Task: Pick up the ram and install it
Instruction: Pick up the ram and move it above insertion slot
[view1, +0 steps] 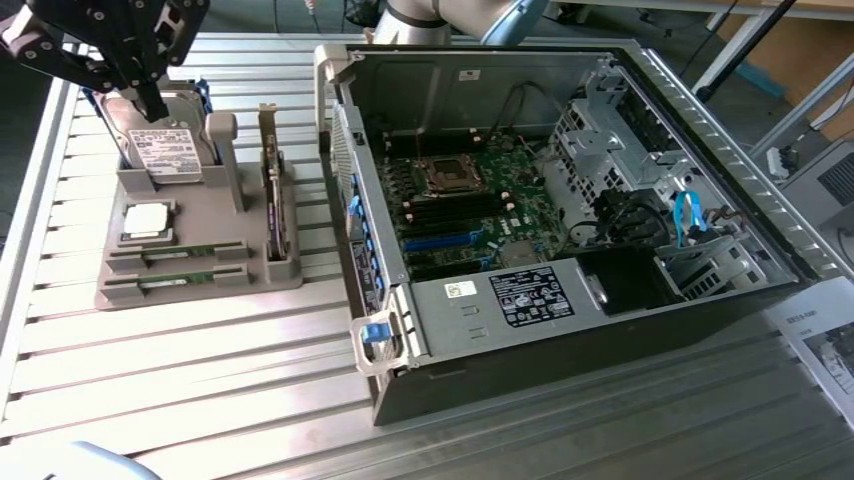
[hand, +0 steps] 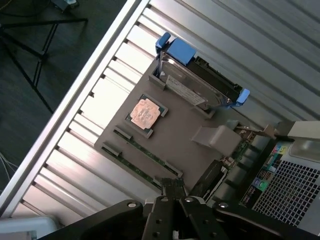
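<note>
Two ram sticks lie in slots at the front of a grey holder (view1: 200, 235): one ram (view1: 178, 261) and a second stick (view1: 174, 289) just in front of it. The wrist view has them as thin green strips, the ram (hand: 148, 151) and the second stick (hand: 131, 162). My black gripper (view1: 156, 106) hangs high over the back of the holder, above the hard drive (view1: 167, 150). Its fingers (hand: 172, 196) are shut together with nothing between them, well apart from the ram.
On the holder also stand a square silver processor (view1: 147, 220) and an upright dark expansion card (view1: 276, 215). The open computer case (view1: 561, 200) with its motherboard (view1: 467, 200) lies at the exterior view's right. The table is ribbed aluminium (view1: 200, 370), with papers (view1: 827, 340) at the far right.
</note>
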